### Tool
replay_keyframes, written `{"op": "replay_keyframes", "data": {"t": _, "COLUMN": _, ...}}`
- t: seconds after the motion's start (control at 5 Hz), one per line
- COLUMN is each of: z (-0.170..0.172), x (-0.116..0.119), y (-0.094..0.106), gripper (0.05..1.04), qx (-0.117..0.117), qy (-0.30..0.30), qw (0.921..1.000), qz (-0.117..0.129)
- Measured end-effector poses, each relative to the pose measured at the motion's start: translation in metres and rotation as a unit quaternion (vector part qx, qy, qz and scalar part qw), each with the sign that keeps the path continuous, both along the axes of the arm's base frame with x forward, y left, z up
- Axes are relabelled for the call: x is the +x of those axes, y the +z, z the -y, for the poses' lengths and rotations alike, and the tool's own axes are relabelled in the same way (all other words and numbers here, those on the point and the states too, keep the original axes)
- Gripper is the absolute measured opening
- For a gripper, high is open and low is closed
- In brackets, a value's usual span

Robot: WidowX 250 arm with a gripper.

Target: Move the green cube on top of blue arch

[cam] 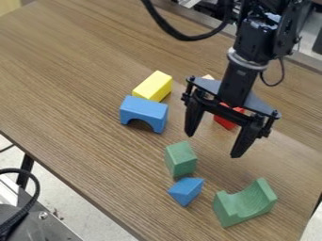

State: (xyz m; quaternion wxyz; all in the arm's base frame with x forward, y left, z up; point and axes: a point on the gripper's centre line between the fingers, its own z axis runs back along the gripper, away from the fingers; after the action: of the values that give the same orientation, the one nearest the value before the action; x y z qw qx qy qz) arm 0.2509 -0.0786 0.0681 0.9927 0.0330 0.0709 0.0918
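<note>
Grn cube (181, 159) on table nr blue triangle, blue arch (144, 112) upright, opening down, by yellow block

A blue wooden arch (143, 110) stands on the brown wood-grain table (69, 84). Just behind the arch lies a yellow rectangular wooden block (153, 86). A small pale block (207, 76), partly hidden, sits behind and to the right of the arch, and a red block (224, 123), also partly hidden, to its right. In front and to the right of the arch come a green wooden cube (181, 159), then, farther from it, a blue triangular wooden block (186, 190) and, farthest, a green curved wooden block (244, 203).
</note>
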Motion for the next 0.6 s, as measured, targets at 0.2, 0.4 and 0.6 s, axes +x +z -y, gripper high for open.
{"op": "replay_keyframes", "data": {"t": 0.2, "z": -0.001, "x": -0.004, "y": -0.007, "gripper": 1.0, "qx": 0.004, "qy": 0.0, "qw": 0.9999, "qz": -0.015}}
{"op": "replay_keyframes", "data": {"t": 0.4, "z": -0.009, "x": 0.003, "y": -0.002, "gripper": 1.0, "qx": 0.012, "qy": 0.011, "qw": 0.9998, "qz": -0.012}}
{"op": "replay_keyframes", "data": {"t": 0.6, "z": -0.011, "x": 0.024, "y": -0.01, "gripper": 1.0, "qx": 0.035, "qy": 0.009, "qw": 0.9975, "qz": -0.061}}
